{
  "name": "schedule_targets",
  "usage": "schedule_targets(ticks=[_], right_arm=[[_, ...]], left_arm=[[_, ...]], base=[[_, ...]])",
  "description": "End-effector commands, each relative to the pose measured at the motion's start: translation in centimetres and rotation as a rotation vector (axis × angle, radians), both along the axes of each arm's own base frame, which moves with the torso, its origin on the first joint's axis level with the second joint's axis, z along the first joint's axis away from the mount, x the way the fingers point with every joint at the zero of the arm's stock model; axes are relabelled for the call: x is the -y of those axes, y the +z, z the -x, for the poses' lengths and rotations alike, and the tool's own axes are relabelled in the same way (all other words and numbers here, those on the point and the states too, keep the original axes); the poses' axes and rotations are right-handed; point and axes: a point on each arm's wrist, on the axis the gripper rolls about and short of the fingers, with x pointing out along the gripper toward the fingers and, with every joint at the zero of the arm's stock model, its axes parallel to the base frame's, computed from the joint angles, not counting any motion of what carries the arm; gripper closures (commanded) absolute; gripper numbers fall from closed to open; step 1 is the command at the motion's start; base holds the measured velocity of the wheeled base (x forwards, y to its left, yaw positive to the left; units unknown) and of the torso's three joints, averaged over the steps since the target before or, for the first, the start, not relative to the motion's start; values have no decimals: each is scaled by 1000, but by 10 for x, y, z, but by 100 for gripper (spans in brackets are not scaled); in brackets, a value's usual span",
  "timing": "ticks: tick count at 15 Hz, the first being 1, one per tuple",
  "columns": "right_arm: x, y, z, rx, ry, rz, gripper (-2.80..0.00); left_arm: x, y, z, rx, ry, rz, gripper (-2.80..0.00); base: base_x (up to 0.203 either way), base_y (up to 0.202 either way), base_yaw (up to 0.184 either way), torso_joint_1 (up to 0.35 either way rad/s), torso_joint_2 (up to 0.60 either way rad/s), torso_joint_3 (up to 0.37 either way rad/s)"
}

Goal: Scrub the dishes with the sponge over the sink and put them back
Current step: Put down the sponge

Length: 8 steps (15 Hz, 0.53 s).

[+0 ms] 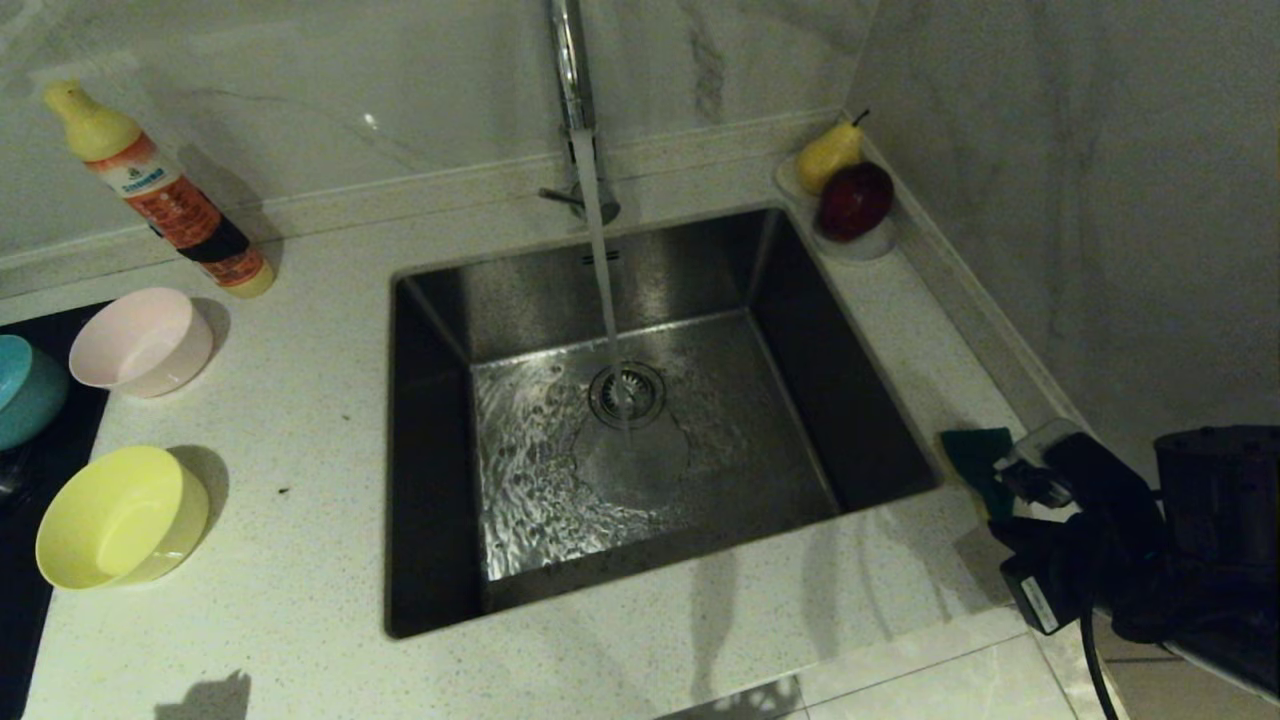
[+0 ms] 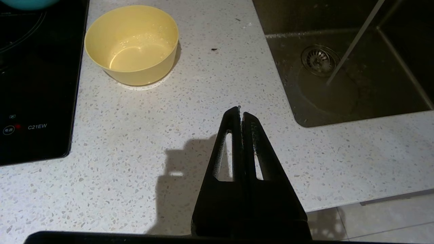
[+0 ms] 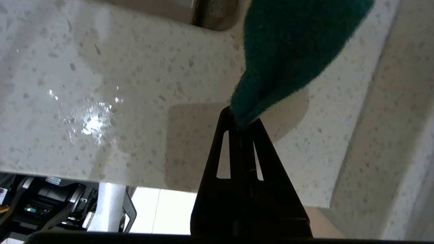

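Sponge [image 3: 291,51] sits clamped in your right pincer [image 3: 242,123]; left pincer [image 2: 240,113] closed, idle; bowls [image 1: 125,515] wait unscrubbed on tabletop [image 1: 300,420].

The tabletop [image 1: 300,560] is white, speckled with fine grey flecks. The sink [image 1: 800,400] is dull grey steel, its floor rippled with bright water. One bowl is pale pink [image 1: 142,341], one yellow [image 1: 122,516], one light blue [image 1: 25,390]. The stove [image 2: 34,84] is glossy black with small white lettering. The bottle [image 1: 165,195] is orange with a yellow cap and a black band. The sponge [image 3: 291,54] is dark green, pinched by black fingers [image 3: 234,142]. The pear [image 1: 828,155] is yellow, the apple [image 1: 855,200] deep red. The wall [image 1: 1050,200] is white, grey-veined marble.
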Motion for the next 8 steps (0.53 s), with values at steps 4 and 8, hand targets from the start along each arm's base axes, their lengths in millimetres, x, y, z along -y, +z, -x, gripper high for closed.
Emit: schedule_targets(ticks=[4,8], right_arm=[[-2,8,-13,29,-14,-19,0],[-3,16,-20,59,-21,-27,0]], left_arm=[[0,-11,-3,-40,1,1,0],[0,-11,-3,-40,1,1,0]], base=[[0,0,0,0,0,0],[0,0,0,0,0,0]])
